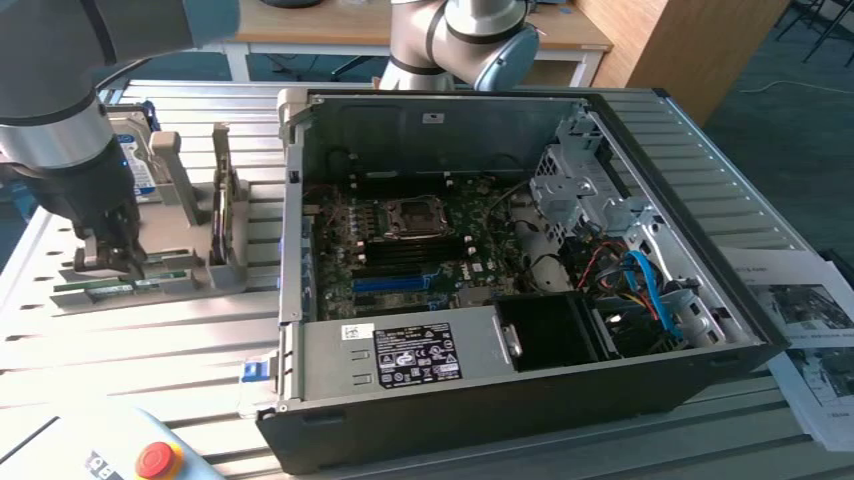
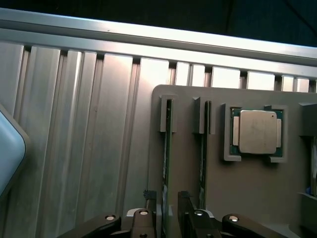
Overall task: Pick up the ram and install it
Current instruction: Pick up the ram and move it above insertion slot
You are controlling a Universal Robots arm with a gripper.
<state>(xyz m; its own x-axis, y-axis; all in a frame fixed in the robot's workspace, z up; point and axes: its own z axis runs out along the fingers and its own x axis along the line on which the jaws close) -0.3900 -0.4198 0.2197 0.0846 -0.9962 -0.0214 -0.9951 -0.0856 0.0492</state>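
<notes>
End of the ram [image 2: 168, 148], between the fingers [image 2: 150, 212], past the picture edge

We see the ram [image 2: 168, 148], a thin green stick, standing on edge in a slot of the grey holder [image 2: 247, 198], between the gripper's [image 2: 167, 201] spread fingers.

Clearance at the holder [image 2: 247, 198] and the open case [image 1: 441, 130]
Gripper [image 2: 167, 201] jaws parted, straddling the ram [image 2: 167, 144]; slim gap each side. Second stick [image 2: 203, 144] stands just beside one finger [image 2: 185, 210], tight there. Past the other finger, bare slatted table [image 2: 74, 124], free. Exterior view: upright brackets [image 1: 222, 200] stand just beyond the gripper. Case open on top; its walls ring the motherboard [image 1: 400, 240], and cables [image 1: 641, 280] clutter the exterior view's right.
</notes>
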